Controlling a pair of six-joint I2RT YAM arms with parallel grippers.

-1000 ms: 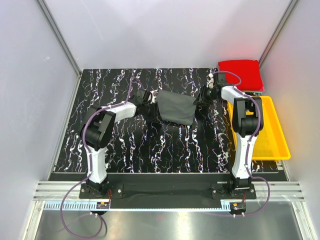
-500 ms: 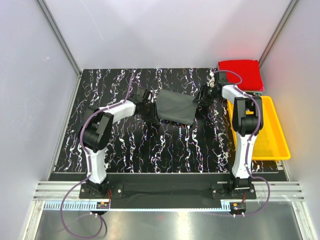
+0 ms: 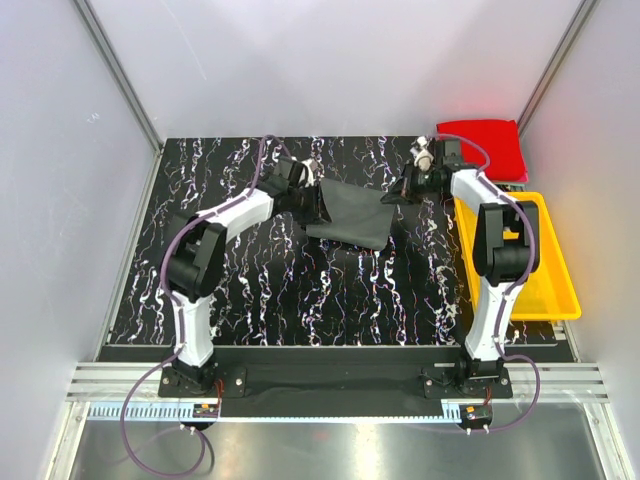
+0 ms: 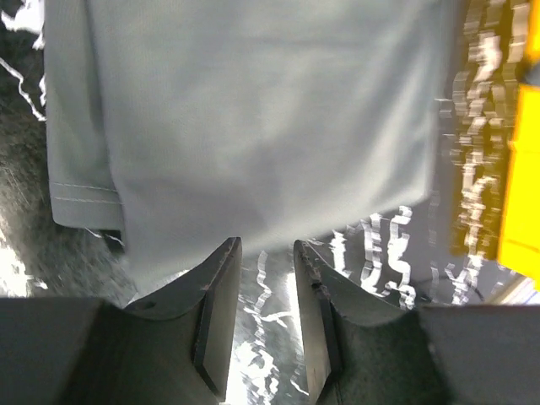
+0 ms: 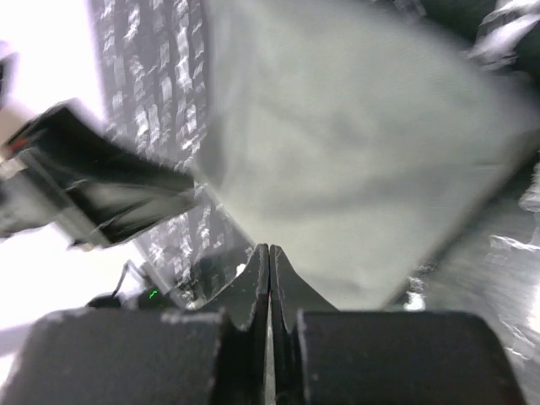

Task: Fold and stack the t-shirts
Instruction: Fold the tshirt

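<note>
A dark grey folded t-shirt (image 3: 350,213) lies mid-table; it fills the left wrist view (image 4: 253,110) and the right wrist view (image 5: 363,152). My left gripper (image 3: 312,190) is at the shirt's left edge. Its jaws are open and empty (image 4: 264,246), with bare table between them and the shirt's hem just beyond the tips. My right gripper (image 3: 400,190) is at the shirt's far right corner. Its jaws are pressed together (image 5: 269,247) above the cloth's edge and hold nothing. A folded red t-shirt (image 3: 482,143) lies at the far right corner.
A yellow tray (image 3: 552,275) stands along the right side of the black marbled table (image 3: 250,290), also showing at the right edge of the left wrist view (image 4: 521,169). Grey walls enclose the left, back and right.
Both grippers have moved toward the far side of the table, and the grey shirt has stayed where it was. The left end of the shirt now lies beyond open left jaws.
</note>
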